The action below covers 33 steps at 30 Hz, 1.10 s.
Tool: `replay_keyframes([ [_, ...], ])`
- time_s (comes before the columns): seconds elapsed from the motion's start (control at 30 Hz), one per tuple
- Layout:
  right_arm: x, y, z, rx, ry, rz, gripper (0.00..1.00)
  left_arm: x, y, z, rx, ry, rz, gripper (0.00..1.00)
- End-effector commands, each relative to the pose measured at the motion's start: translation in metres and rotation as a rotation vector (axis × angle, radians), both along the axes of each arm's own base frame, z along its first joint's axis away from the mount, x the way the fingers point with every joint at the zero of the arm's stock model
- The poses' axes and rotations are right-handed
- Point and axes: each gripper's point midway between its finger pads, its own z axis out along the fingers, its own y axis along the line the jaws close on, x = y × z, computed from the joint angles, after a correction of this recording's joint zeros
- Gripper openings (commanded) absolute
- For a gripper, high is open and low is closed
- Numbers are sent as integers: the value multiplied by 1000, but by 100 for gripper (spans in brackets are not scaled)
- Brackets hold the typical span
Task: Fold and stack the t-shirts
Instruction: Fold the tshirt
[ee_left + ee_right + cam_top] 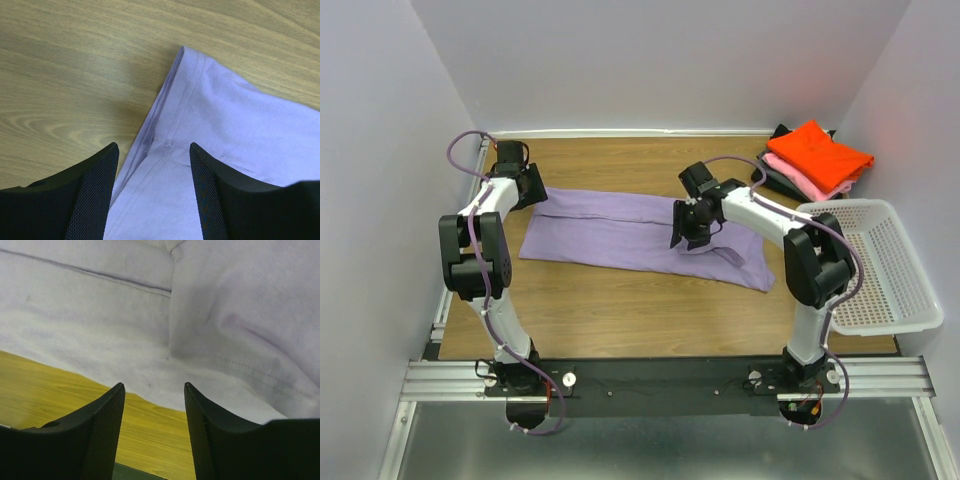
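Observation:
A lavender-purple t-shirt (610, 235) lies flat across the middle of the wooden table, folded into a long strip. My left gripper (533, 193) hovers over its left end, and in the left wrist view it (152, 147) is open above a stitched corner of the cloth (240, 125). My right gripper (686, 238) is over the right part of the strip. In the right wrist view it (154, 385) is open, holding nothing, with the shirt (100, 315) and its front edge below. At the back right an orange-red t-shirt (820, 150) tops a stack over a pink one (805, 178) and a dark grey one (772, 178).
A white mesh basket (850, 207) stands at the table's right edge, just in front of the stack. Grey walls close in the left, back and right sides. A black rail with both arm bases runs along the near edge.

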Motion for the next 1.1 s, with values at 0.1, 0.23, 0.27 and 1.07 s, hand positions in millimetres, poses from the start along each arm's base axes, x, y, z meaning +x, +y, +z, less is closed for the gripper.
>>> replay_keyframes([
  [0.1,27,-41,49,-68,-165,-137,60,10,-10,29,16,-81,-21,67],
  [0.23,43,-66,47,-105,-180,-172,60,16,-39,39,16,-101,-85,67],
  [0.27,46,-73,46,-120,-187,-171,60,17,-39,40,16,-104,-85,66],
  [1.07,-9,-94,-3,-14,-7,-126,57,2,-101,13,13,-42,-230,66],
])
